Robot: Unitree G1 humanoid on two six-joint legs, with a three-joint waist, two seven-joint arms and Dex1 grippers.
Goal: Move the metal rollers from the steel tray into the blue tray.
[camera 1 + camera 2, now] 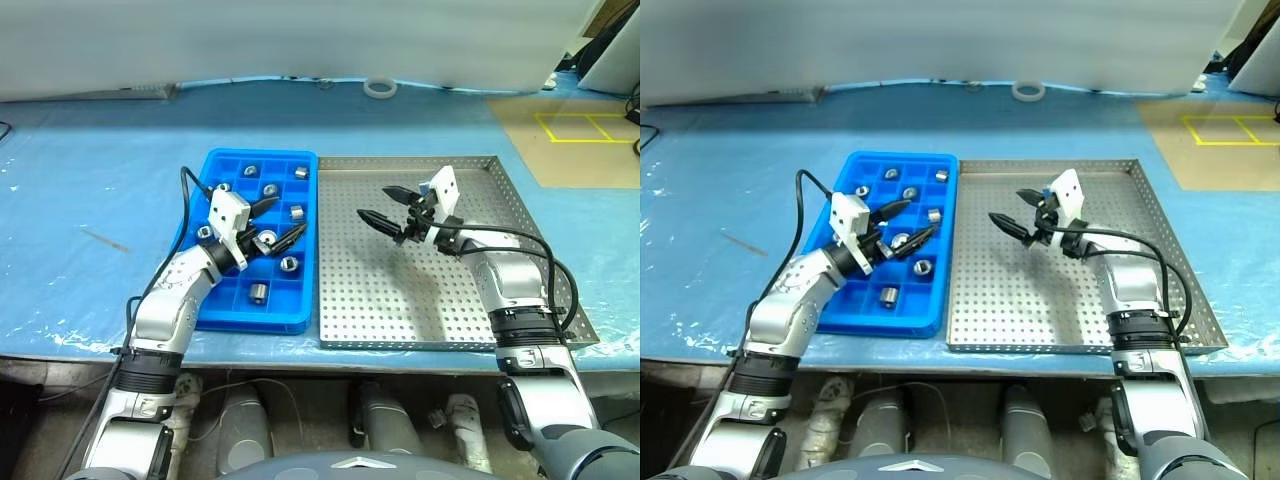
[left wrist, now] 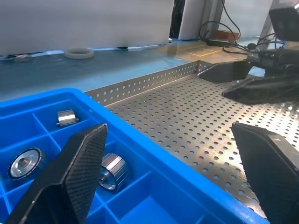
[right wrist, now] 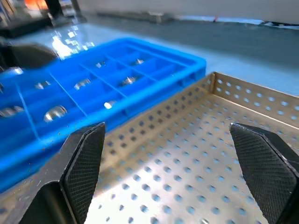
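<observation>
Metal rollers (image 1: 288, 264) sit in separate compartments of the blue tray (image 1: 228, 315), about nine visible in the head views; some lie on end, bore up. Blue tray rests on the table (image 1: 90, 200) with pale blue cover, touching or just beside the steel tray (image 1: 400, 300) on its right. Steel tray's perforated floor carries no rollers in view. Left end effector (image 1: 278, 220) hangs over the blue tray, fingers apart, holding nothing. Right end effector (image 1: 388, 206) hangs over the steel tray, fingers apart, holding nothing, pointing toward the blue tray. White tape ring (image 1: 380, 88) lies at the table's far edge.
</observation>
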